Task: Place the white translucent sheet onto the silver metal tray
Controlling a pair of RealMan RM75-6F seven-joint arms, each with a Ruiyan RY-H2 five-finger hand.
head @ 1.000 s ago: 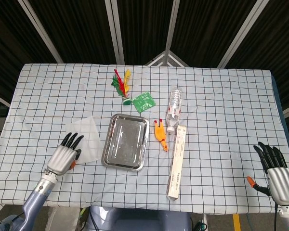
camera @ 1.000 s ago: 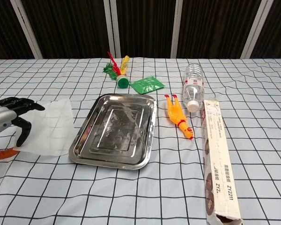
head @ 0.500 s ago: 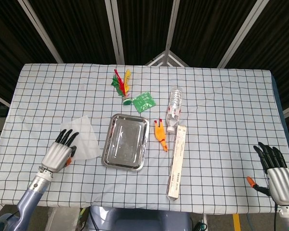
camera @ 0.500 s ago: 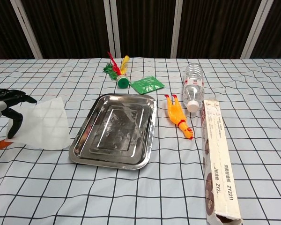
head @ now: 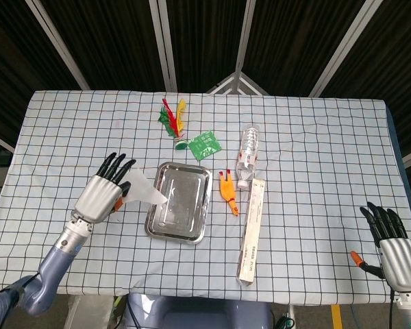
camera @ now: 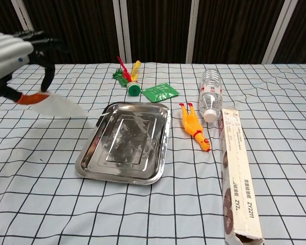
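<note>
The white translucent sheet (head: 145, 189) (camera: 59, 106) hangs in the air, pinched by my left hand (head: 107, 192) (camera: 18, 51), which is raised above the table left of the silver metal tray (head: 179, 202) (camera: 125, 143). The sheet's free corner reaches toward the tray's left rim. The tray lies flat at mid-table with nothing in it. My right hand (head: 394, 247) hovers over the table's near right corner, fingers spread, holding nothing; only the head view shows it.
A long cardboard box (head: 252, 229) (camera: 235, 173), a yellow rubber chicken (head: 228, 192) (camera: 195, 127) and a water bottle (head: 247, 155) (camera: 210, 94) lie right of the tray. A green packet (head: 204, 144) (camera: 160, 92) and a feathered shuttlecock (head: 173, 120) (camera: 128, 77) lie behind it.
My left hand has lifted off the table with the sheet and moved up and right toward the tray. The sheet no longer lies flat. The right hand has not moved.
</note>
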